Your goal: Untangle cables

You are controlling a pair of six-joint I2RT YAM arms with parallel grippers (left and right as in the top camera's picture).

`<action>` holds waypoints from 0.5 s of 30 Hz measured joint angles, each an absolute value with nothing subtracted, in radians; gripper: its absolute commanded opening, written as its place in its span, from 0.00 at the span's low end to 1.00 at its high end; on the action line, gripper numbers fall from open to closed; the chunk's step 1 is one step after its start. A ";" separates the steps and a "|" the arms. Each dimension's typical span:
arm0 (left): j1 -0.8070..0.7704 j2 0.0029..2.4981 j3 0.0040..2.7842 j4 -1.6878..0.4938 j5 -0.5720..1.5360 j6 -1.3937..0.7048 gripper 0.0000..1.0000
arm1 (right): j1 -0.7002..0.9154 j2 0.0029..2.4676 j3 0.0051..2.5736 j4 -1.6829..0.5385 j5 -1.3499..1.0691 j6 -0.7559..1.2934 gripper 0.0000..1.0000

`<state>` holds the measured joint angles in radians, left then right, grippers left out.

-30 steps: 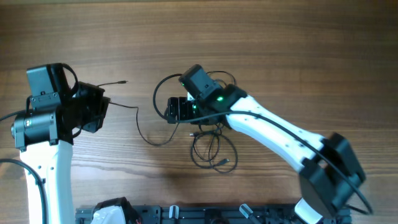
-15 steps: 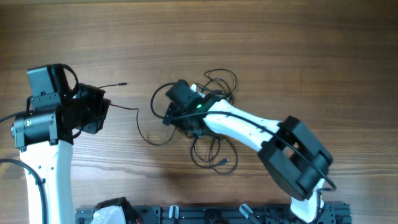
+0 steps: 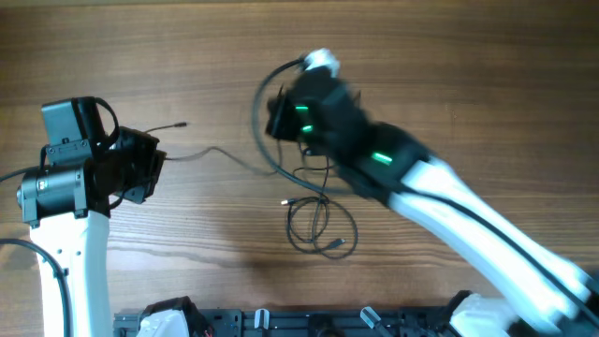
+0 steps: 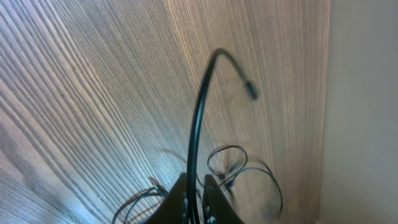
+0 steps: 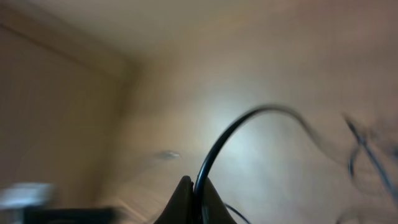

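Thin black cables (image 3: 320, 227) lie in loose loops at mid-table, with a small silvery plug (image 3: 286, 200) beside them. My left gripper (image 3: 155, 161) at the left is shut on one cable (image 4: 198, 118), which arcs up from the fingers to a free plug end (image 4: 250, 90). From the same grip a strand (image 3: 217, 150) runs right toward the tangle. My right gripper (image 3: 278, 116), blurred by motion, is raised above the tangle's far side. It is shut on the same cable (image 5: 231, 132) as the left, pinched between the fingertips (image 5: 184, 198). A loop (image 3: 266, 94) curves round it.
A black rail (image 3: 309, 323) with fittings runs along the table's front edge, with a white object (image 3: 167, 316) at its left. The right arm's white link (image 3: 468, 220) slants across the right half of the table. Bare wood lies behind and between the arms.
My right gripper has shut on a cable and swung up and toward the far side, lifting it. The strand from the left gripper has pulled straighter. The left arm has stayed put.
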<state>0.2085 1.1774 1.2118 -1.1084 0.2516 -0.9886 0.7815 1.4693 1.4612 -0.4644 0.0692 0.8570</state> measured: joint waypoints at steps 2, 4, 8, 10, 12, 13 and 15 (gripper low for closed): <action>0.208 1.177 1.212 -1.113 0.250 -0.981 0.41 | 0.782 1.371 1.475 -0.440 0.103 0.807 0.04; 0.208 1.177 1.212 -1.122 0.249 -0.984 0.62 | 0.782 1.285 1.477 -0.419 0.130 0.770 0.04; 0.207 1.178 1.212 -1.156 0.244 -0.977 0.79 | 0.782 1.269 1.473 -0.249 0.151 0.673 0.05; 0.205 1.178 1.212 -1.163 0.241 -0.955 0.79 | 0.782 1.266 1.507 -0.233 0.186 0.645 0.05; 0.205 1.178 1.212 -1.165 0.241 -0.934 0.79 | 0.782 1.265 1.622 -0.222 0.242 0.577 0.05; 0.205 1.178 1.212 -1.163 0.241 -0.929 0.79 | 0.782 1.264 1.664 -0.222 0.263 0.553 0.04; 0.205 1.178 1.212 -1.164 0.241 -0.925 0.79 | 0.782 1.262 1.763 -0.218 0.309 0.507 0.04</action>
